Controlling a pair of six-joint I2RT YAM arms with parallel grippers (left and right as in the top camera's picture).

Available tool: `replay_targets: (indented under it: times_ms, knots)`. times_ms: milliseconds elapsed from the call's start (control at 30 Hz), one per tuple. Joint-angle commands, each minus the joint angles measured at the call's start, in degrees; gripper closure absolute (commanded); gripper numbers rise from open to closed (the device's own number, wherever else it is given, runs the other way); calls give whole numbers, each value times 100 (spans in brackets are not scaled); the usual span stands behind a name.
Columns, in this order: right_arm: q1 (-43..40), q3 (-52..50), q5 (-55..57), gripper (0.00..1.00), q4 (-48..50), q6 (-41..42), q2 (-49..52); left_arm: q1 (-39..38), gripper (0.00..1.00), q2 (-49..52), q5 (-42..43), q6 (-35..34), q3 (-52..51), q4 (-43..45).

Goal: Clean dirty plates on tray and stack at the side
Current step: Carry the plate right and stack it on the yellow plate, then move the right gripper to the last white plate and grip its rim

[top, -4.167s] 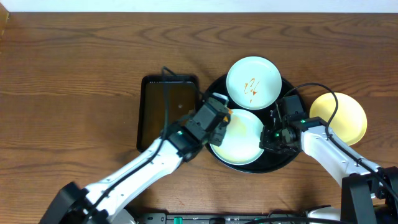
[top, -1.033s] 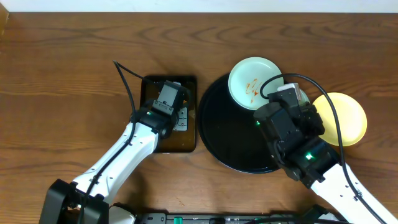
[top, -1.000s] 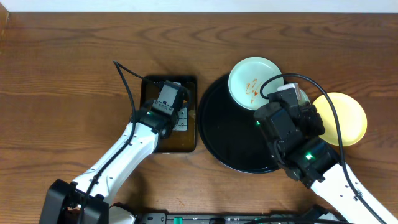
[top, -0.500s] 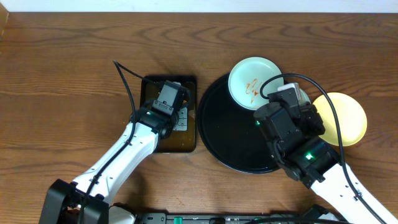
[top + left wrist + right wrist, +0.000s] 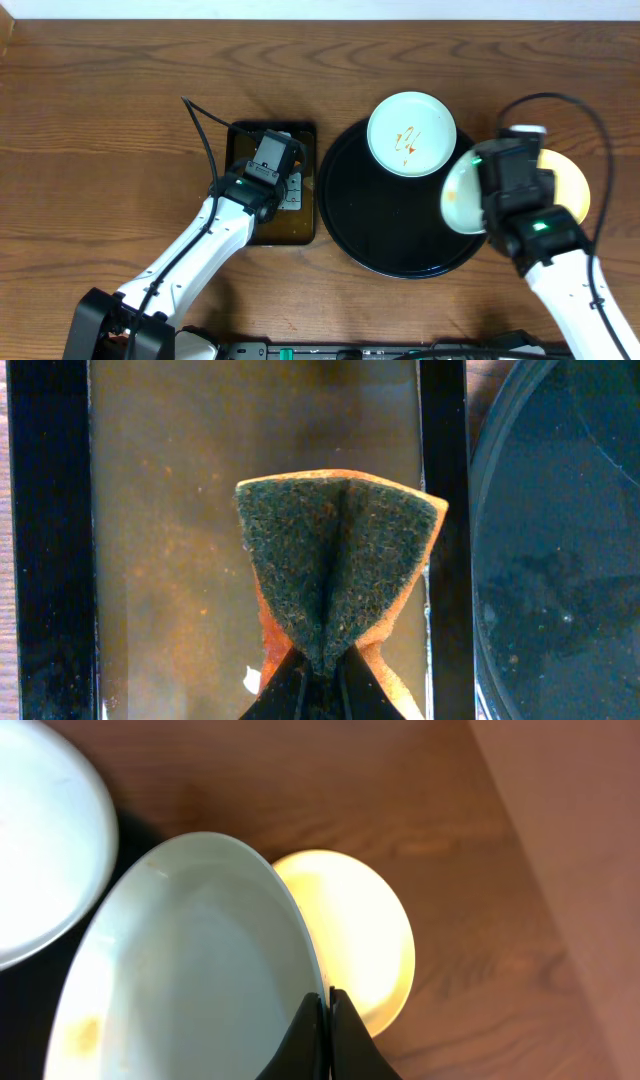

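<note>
The black round tray (image 5: 375, 230) holds one mint-green plate (image 5: 411, 134) with orange sauce squiggles at its far rim. My right gripper (image 5: 326, 1010) is shut on the rim of a second mint-green plate (image 5: 190, 980) and holds it tilted in the air over the tray's right edge; that plate also shows in the overhead view (image 5: 462, 196). The pale yellow plate (image 5: 572, 185) lies on the wood to the right, also in the right wrist view (image 5: 355, 935). My left gripper (image 5: 322, 675) is shut on a folded sponge (image 5: 335, 570) over the rectangular tray (image 5: 165, 560).
The small dark rectangular tray (image 5: 240, 180) lies left of the black round tray, with my left arm over it. The black round tray's rim shows at the right of the left wrist view (image 5: 560, 540). A black cable (image 5: 205, 135) loops over the wood.
My right arm has swung right with the mint-green plate, lifting it off the black tray toward the yellow plate. My left gripper has stayed over the rectangular tray with the sponge.
</note>
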Motion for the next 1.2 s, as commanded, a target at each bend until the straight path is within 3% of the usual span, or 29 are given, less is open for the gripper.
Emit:
replay_targets:
  times_ms: [0,367,733,867,1000,1167]
  knots:
    - [-835,140,-503,99,81,584,13,22,92,17,-94,48,-33,-2]
    - [-2931,140,-1545,99,509,645,317,22,92,17,-92,46,-33,-4]
    - [-3174,136,-3827,92,-179,640,638,22,92,17,-92,44,-33,-4]
    - [-3174,136,-5141,75,-223,518,638,22,92,17,-92,44,-33,-4]
    - [-3163,133,-6603,68,-61,11,638,22,92,17,-90,44,-33,-7]
    - [-2955,155,-6843,49,68,-46,638,22,92,17,-90,44,-33,-4]
